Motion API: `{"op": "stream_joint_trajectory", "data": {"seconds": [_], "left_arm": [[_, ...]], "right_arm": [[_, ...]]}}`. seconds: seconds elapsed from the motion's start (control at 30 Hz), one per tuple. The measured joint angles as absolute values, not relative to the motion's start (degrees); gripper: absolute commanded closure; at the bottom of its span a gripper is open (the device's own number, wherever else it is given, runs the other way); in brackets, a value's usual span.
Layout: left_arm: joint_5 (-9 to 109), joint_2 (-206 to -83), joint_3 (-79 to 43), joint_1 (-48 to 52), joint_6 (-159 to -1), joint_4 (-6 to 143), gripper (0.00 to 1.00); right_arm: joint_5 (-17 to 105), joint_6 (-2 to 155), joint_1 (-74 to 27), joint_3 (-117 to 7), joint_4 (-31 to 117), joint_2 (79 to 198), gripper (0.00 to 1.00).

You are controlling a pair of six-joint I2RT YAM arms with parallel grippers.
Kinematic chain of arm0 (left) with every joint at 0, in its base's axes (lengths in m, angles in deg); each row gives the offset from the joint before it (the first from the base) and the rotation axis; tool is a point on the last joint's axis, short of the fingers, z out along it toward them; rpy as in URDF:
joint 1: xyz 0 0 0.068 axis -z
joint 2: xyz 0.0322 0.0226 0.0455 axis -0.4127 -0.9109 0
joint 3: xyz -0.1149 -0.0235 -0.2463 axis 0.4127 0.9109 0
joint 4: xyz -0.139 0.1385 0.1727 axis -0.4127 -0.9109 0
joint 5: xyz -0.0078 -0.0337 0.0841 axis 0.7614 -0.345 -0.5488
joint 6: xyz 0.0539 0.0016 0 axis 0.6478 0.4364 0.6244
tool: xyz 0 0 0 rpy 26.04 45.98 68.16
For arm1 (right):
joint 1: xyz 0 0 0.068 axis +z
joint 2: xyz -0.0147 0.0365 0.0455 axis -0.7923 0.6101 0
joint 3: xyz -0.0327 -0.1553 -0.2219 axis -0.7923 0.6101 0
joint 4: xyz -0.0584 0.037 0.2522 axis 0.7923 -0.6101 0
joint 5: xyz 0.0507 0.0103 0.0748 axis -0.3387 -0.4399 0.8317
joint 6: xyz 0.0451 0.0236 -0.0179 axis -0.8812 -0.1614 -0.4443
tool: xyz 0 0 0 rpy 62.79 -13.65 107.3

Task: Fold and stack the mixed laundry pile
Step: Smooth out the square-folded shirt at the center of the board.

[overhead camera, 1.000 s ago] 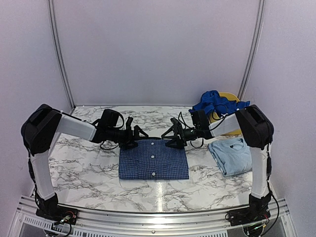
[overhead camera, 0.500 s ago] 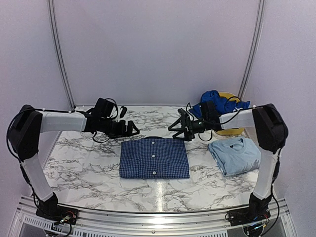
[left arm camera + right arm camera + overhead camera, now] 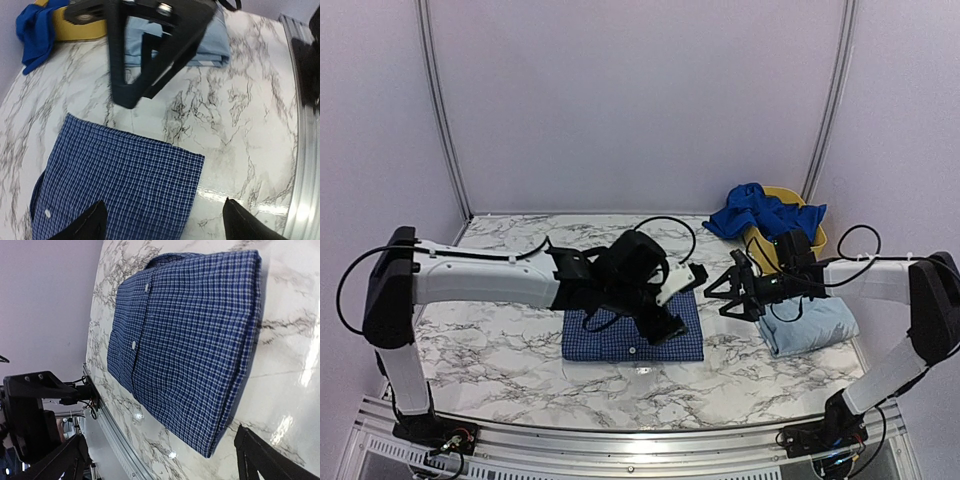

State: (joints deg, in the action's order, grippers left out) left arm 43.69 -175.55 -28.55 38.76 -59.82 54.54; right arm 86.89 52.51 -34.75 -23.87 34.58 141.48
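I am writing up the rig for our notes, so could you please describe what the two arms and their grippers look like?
Both arms are alike: the left arm and right arm have white tube-like links between bulky black joints. Thin black cables loop near the wrists. The left gripper and right gripper are black, with skeletal triangular fingers. No markings are readable.

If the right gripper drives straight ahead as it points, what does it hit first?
Probably the near folded edge of the checked shirt, dead ahead of the right gripper; depth is unclear, so the table could come first.
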Motion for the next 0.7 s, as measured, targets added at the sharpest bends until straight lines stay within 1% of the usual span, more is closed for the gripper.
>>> {"op": "stream_joint_trajectory", "data": {"seconds": [0.17, 0.47, 0.6, 0.63, 0.7], "left_arm": [[41.7, -185.4, -34.4, 42.5, -52.9, 53.6, 0.37], [41.0, -196.2, -39.9, 44.3, -47.2, 52.5, 0.58], [40.5, -199.1, -41.4, 44.6, -45.9, 52.8, 0.80], [40.5, -199.2, -41.7, 44.7, -46.2, 52.8, 0.84], [40.7, -199.2, -41.8, 44.7, -46.1, 52.8, 0.89]], "right_arm": [[85.2, 51.7, -35.2, -20.7, 33.6, 138.2, 0.01], [83.5, 49.3, -35.3, -15.6, 33.6, 136.4, 0.01], [82.9, 48.1, -35.3, -14.4, 33.9, 136.5, 0.01], [82.8, 47.8, -35.3, -14.1, 34.1, 136.5, 0.02], [82.8, 47.1, -35.3, -13.6, 34.5, 136.5, 0.02]]}}
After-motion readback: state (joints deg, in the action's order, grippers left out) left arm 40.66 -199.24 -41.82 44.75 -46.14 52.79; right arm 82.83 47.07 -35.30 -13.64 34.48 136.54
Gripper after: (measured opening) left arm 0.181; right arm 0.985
